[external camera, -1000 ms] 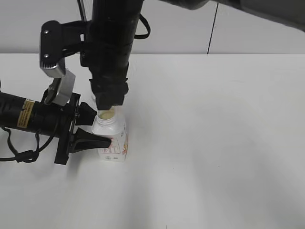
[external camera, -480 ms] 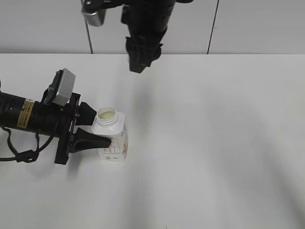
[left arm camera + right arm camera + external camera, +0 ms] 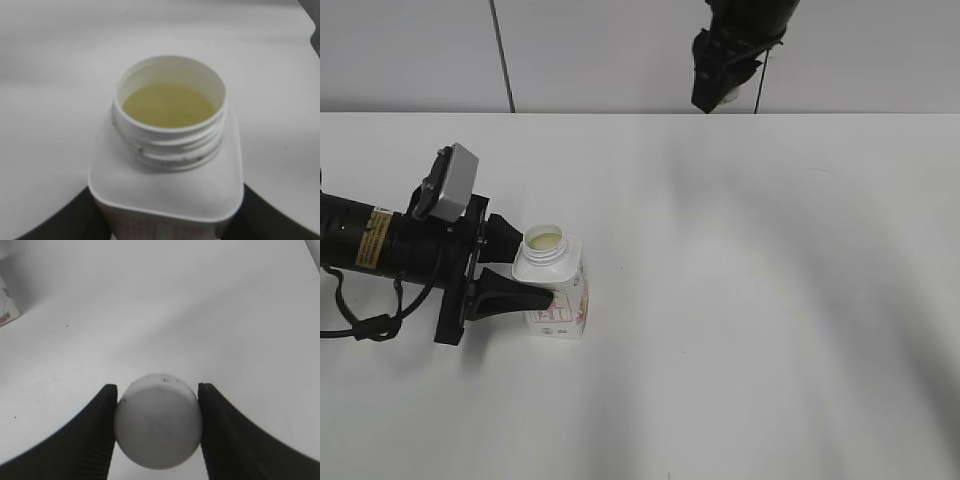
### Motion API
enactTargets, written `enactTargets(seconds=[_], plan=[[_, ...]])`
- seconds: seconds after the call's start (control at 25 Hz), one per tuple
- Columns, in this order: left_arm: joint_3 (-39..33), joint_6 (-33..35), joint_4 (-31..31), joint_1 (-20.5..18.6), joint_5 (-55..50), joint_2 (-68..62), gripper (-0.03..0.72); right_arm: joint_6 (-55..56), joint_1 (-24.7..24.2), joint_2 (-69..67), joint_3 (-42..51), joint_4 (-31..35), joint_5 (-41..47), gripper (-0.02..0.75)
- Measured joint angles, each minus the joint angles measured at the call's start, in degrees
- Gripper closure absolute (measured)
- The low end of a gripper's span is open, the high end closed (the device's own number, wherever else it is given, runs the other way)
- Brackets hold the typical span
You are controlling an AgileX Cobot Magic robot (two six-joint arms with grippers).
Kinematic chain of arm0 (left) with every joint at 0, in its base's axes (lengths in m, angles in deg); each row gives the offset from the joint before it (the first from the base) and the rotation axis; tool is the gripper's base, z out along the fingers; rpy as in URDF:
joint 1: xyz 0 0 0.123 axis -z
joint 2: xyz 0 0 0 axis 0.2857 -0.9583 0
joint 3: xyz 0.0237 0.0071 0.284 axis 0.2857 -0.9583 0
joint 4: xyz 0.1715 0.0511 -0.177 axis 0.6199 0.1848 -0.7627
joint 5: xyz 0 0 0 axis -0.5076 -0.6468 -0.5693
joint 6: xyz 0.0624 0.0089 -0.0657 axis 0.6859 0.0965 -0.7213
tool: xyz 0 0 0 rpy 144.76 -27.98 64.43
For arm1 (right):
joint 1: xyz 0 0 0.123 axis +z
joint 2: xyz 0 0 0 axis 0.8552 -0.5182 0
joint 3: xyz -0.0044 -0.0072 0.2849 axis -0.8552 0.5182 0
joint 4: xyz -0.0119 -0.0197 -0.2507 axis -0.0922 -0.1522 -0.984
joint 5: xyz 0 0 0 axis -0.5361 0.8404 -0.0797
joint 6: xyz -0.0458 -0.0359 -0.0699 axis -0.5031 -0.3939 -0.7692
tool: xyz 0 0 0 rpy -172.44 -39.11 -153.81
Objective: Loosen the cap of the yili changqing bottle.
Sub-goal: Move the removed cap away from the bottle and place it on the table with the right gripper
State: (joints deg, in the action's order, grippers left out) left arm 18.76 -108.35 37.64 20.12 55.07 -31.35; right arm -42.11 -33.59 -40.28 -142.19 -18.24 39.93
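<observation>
yili changqing bottle (image 3: 557, 288) stands upright on the white table (image 3: 770, 300) at the left of the exterior view, with its neck open and pale yellow liquid visible inside. the left gripper (image 3: 510, 270) comes from the left side and its two black fingers are pressed on the bottle body, one behind and one in front. the right gripper (image 3: 712, 95) is high at the top of this view, well apart from the bottle.

the left wrist view looks down on the one bottle (image 3: 167, 165): bare threaded neck, no cap on it, dark fingers at both lower corners.

in the right wrist view the right gripper (image 3: 158, 430) is clamped on the cap (image 3: 158, 426), a round white piece between the two ribbed fingers, above bare table.

i judge the loosening is done, even more than asked, because the cap is fully off. perhaps only putting the cap down is left.

count: one bottle, one cap, two grippers.
</observation>
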Motion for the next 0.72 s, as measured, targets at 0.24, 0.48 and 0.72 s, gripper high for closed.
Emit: enactTargets(seconds=[0.24,0.48,0.72], plan=[[0.0,0.0,0.0,0.0,0.0,0.0,0.325,8.3,-5.1,2.1,8.5,-1.1,-0.1,0.349],[0.0,0.0,0.0,0.0,0.0,0.0,0.325,20.4,-7.7,3.8,18.7,-1.5,-0.1,0.350],[0.0,0.0,0.0,0.0,0.0,0.0,0.325,30.4,-7.8,3.8,26.6,-1.6,-0.9,0.350]])
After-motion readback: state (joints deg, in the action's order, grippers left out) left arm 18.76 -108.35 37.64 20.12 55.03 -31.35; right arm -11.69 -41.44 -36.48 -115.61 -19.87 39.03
